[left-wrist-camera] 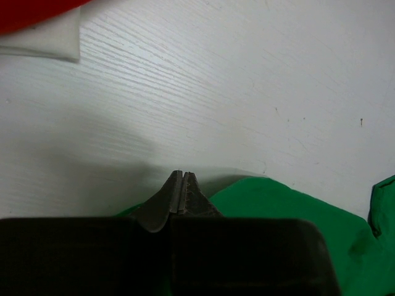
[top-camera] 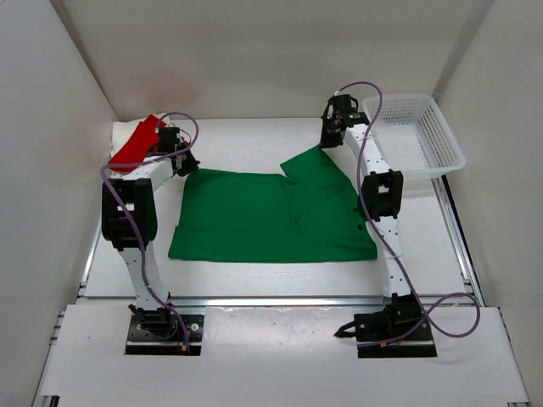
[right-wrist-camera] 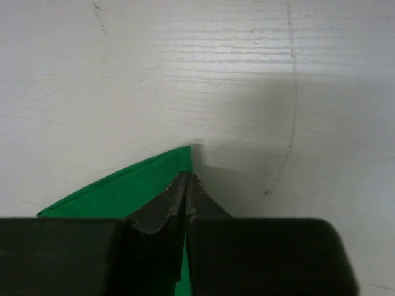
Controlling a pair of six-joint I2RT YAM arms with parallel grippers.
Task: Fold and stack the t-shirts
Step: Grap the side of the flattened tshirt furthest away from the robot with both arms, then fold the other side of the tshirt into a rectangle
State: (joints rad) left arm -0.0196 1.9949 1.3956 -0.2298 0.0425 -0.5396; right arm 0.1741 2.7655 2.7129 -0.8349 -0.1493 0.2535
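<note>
Grips on two far corners of the green t-shirt (top-camera: pixel 271 216), left end effector (left-wrist-camera: pixel 181 185) and right end effector (right-wrist-camera: pixel 187 185) each pressed together pinching cloth, over the white surface (top-camera: pixel 254 144).

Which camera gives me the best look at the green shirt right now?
Top external: it alone shows the whole green shirt, spread out. The left wrist shows only an edge of it, the right wrist only one corner.

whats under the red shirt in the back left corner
A folded cream-white shirt lies under the red shirt, with its edge showing at the left. The left arm covers the pile's near side, so anything else beneath is hidden.
</note>
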